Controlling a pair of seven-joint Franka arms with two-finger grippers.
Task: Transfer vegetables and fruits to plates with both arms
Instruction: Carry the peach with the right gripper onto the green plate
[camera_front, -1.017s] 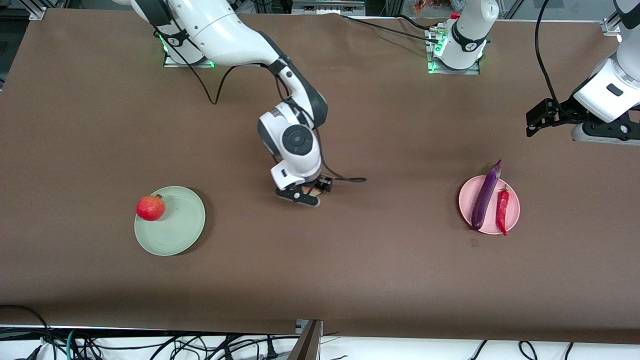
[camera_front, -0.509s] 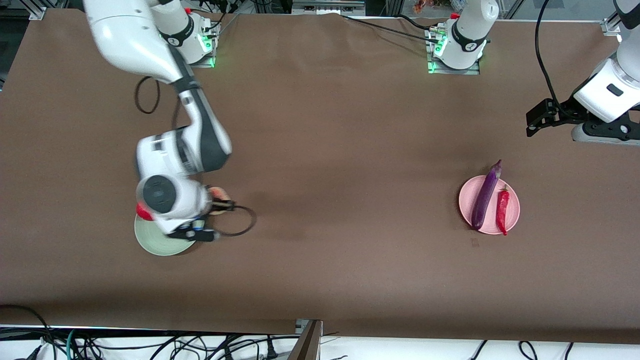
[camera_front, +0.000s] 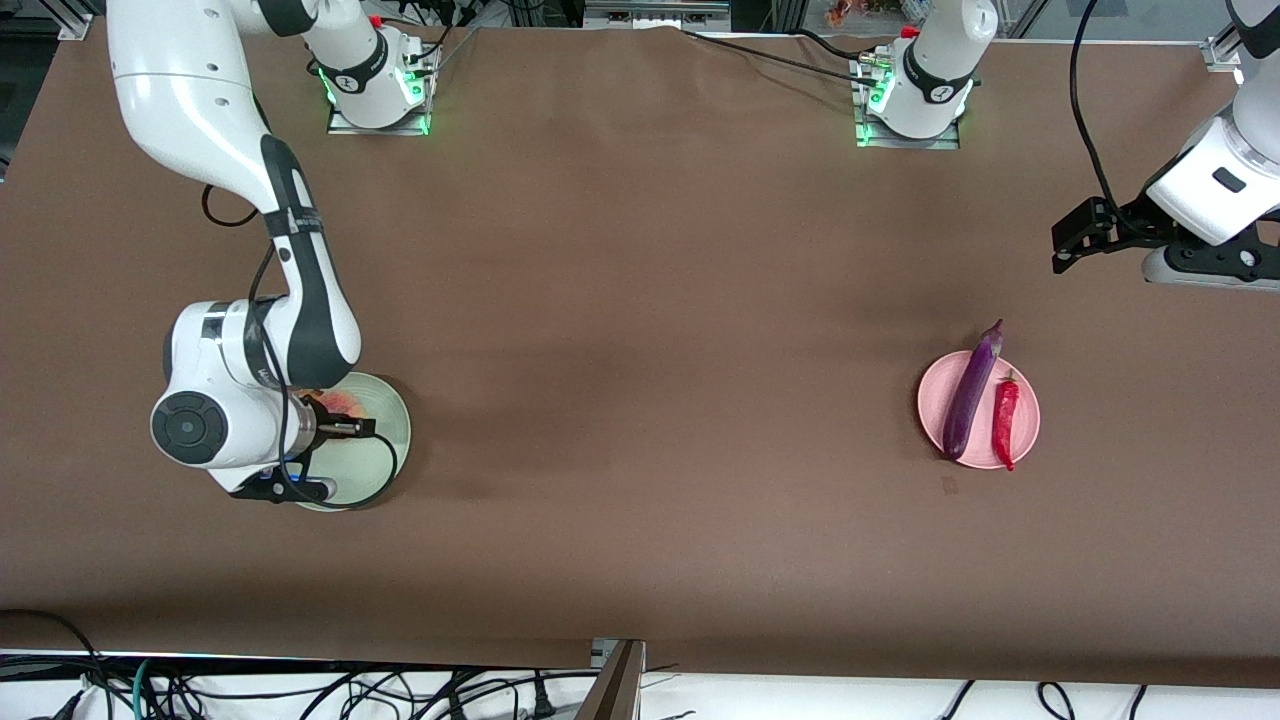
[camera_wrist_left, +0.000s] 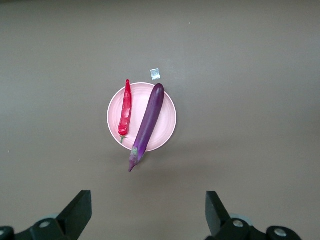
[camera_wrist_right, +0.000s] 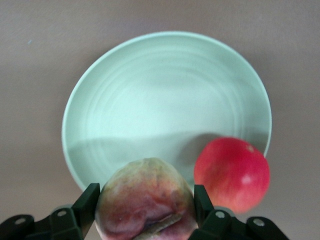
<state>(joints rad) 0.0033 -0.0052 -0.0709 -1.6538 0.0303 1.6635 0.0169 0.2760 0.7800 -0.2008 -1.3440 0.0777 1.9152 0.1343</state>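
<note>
Claw (camera_wrist_right: 145, 205) grips peach (camera_wrist_right: 145, 197); only wrist shows.

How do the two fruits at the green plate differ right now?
The red fruit rests on the green plate near its rim; the yellowish-green fruit is clamped in the right gripper above that plate. The red fruit is evenly red, the yellowish-green fruit blotchy with pink blush. Both are small and round.

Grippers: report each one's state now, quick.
Left gripper: open, empty, waiting high over the round pink plate.
Right gripper: shut on the yellowish-green, pink-blushed round fruit, over the pale mint-green plate.
</note>
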